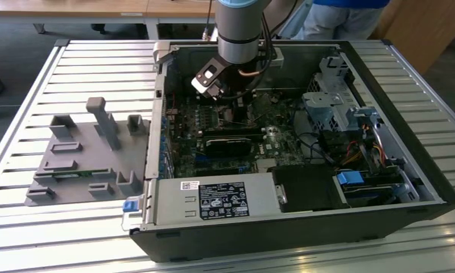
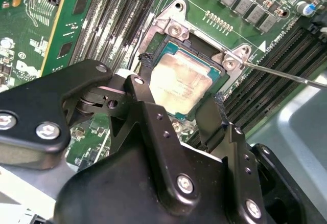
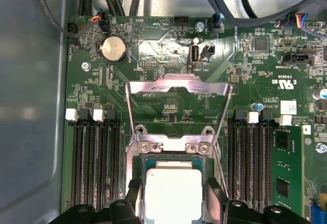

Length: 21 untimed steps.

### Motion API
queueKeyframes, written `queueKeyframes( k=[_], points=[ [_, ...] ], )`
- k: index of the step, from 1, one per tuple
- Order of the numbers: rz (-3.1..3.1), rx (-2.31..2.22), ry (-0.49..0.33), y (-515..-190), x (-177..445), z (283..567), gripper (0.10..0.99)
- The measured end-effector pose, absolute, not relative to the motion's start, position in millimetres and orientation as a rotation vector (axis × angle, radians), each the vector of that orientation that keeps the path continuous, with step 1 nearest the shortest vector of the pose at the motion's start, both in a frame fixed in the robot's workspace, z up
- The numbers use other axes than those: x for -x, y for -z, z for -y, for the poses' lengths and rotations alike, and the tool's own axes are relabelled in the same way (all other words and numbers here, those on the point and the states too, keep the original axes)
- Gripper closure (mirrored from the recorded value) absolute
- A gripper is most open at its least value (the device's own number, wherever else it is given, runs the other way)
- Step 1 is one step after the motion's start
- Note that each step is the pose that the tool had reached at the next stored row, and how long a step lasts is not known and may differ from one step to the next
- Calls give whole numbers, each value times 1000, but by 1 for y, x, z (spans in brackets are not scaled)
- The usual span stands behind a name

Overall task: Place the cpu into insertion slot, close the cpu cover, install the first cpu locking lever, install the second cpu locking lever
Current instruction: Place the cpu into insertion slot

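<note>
End effector (image 2: 182,80) is open around the cpu (image 3: 173,194), low in the slot (image 3: 171,145); the cover (image 3: 176,86) stands open.

cpu (image 3: 173,193) @ slot (image 3: 173,158), cover (image 3: 177,85) open

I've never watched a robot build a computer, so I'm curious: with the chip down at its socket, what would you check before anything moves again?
1. Cover swung up and off the socket: ok.
2. Chip lined up square within the socket's rim: ok.
3. Chip sitting fully flat in the socket: cannot tell.
4. Fingers open beside two opposite edges of the chip: ok.
5. Thin metal lever sticking out to the side, clear of the chip: ok.
6. Nothing loose lying on the chip's face: ok.
</note>
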<state>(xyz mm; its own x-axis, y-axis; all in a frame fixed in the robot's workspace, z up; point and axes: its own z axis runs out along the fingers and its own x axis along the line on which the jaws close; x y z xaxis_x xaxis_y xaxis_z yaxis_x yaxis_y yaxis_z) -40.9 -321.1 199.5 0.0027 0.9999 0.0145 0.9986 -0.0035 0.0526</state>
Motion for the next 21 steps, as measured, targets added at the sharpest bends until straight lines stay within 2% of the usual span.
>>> queueKeyframes(
  k=[4,6,7,9,10,13,15,16,21],
  points=[
    [-2198,-2205,-74,-206,41,321,486],
    [-2198,-2205,-74,-208,41,321,616],
    [-2198,-2205,-74,-208,41,321,616],
    [-2198,-2205,-74,-209,41,321,729],
    [-2198,-2205,-74,-209,41,321,729],
    [-2198,-2205,-74,-210,41,321,906],
    [-2198,-2205,-74,-210,41,321,906],
    [-2198,-2205,-73,-210,41,321,965],
    [-2197,-2204,-72,-210,41,321,980]
  ],
)
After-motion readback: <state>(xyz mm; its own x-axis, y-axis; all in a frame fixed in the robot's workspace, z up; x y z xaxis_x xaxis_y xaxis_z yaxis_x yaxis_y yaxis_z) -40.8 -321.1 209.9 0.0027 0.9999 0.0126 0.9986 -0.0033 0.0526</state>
